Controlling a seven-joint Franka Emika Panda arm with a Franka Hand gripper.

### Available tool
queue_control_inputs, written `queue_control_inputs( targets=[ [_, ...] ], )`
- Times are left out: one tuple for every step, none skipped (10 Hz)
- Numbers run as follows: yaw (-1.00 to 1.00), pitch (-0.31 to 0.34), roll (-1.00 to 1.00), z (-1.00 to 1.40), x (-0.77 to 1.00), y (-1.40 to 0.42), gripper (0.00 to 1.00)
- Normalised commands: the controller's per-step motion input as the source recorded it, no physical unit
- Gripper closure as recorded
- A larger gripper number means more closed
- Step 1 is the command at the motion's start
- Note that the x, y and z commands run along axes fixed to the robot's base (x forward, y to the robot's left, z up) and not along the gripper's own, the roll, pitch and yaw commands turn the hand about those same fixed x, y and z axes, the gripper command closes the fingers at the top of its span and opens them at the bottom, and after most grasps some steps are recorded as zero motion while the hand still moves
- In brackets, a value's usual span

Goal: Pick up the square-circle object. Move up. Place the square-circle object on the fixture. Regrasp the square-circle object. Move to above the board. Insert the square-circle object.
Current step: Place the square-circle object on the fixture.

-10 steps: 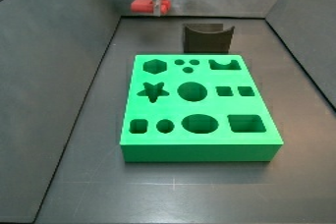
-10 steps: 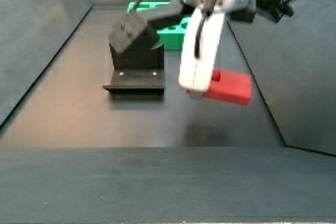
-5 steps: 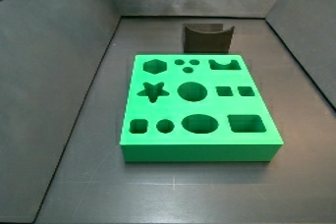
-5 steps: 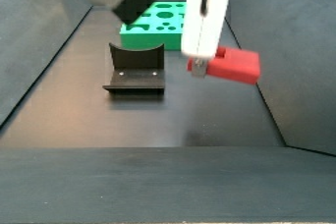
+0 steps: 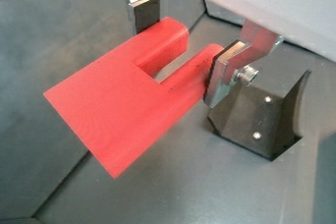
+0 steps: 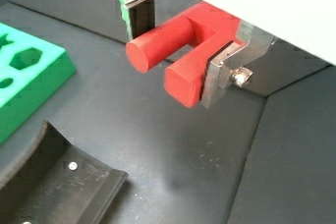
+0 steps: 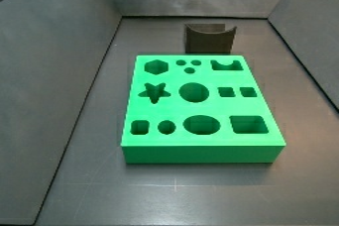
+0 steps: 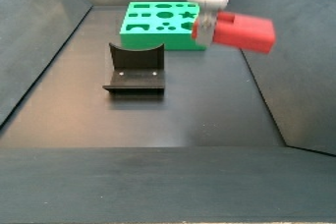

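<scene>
Hand (image 5: 187, 53) grips square-circle object (image 5: 125, 100); arm cropped

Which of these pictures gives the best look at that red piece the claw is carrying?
A wrist view: the square-circle object fills it, notch showing, held in the gripper. A side view shows it blurred, lifted above the floor; in the remaining side view it is nearly out of frame.

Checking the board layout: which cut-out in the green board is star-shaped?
On the board, it is the star cut-out in the middle row, at the edge opposite the two small squares. The hand holds the red square-circle object aloft.
</scene>
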Motion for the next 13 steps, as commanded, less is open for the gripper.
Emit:
queue_control_inputs(
  targets=[
    [1.00,0.024,0.01,0.02,1.00,-0.73,1.00],
    [1.00,0.025,0.01,-0.06,1.00,-0.71,1.00],
    [1.00,0.027,0.01,-0.06,1.00,-0.62,1.00],
    [1.00,0.030,0.02,-0.05,1.00,-0.47,1.00],
    [1.00,0.033,0.02,-0.05,1.00,-0.41,1.00],
    [1.00,0.036,0.02,-0.05,1.00,-0.35,1.00],
    [1.00,0.038,0.02,-0.04,1.00,-0.30,1.00],
    [1.00,0.046,0.02,-0.03,0.90,-0.18,1.00],
    [1.00,0.051,0.02,-0.02,0.77,-0.09,1.00],
    [1.00,0.058,0.02,-0.02,0.65,-0.06,1.00],
    [1.00,0.068,0.03,-0.01,0.49,-0.03,1.00],
    [1.00,0.078,0.03,-0.01,0.38,-0.02,1.00],
    [1.00,0.088,0.03,-0.01,0.27,-0.02,1.00]
  ],
)
